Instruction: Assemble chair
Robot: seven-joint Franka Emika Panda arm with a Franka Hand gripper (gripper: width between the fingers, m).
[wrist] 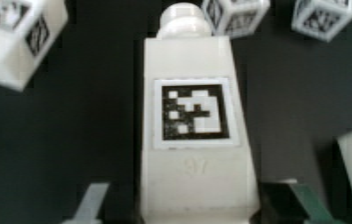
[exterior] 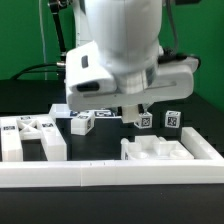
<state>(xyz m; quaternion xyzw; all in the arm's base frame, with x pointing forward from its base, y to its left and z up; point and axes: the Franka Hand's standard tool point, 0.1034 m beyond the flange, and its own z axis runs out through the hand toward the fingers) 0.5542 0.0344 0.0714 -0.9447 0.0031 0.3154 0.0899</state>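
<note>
A long white chair post (wrist: 194, 70) with a square black-and-white tag and a round peg at its far end lies lengthwise between my fingers (wrist: 95, 203). My gripper (wrist: 194, 202) is shut on its near end. In the exterior view the gripper (exterior: 135, 108) hangs low over the dark table, and the big white hand hides most of the held post. Other loose chair parts lie around: tagged blocks (exterior: 30, 135) at the exterior view's left, a ribbed slab (exterior: 160, 150) at the front right, and small tagged pieces (exterior: 145, 121) (exterior: 172, 118) (exterior: 82, 122) behind.
A long plain white rail (exterior: 110, 172) runs along the front of the table. In the wrist view, tagged pieces (wrist: 13, 40) (wrist: 244, 12) (wrist: 324, 18) lie beyond and beside the post. Cables hang behind the arm.
</note>
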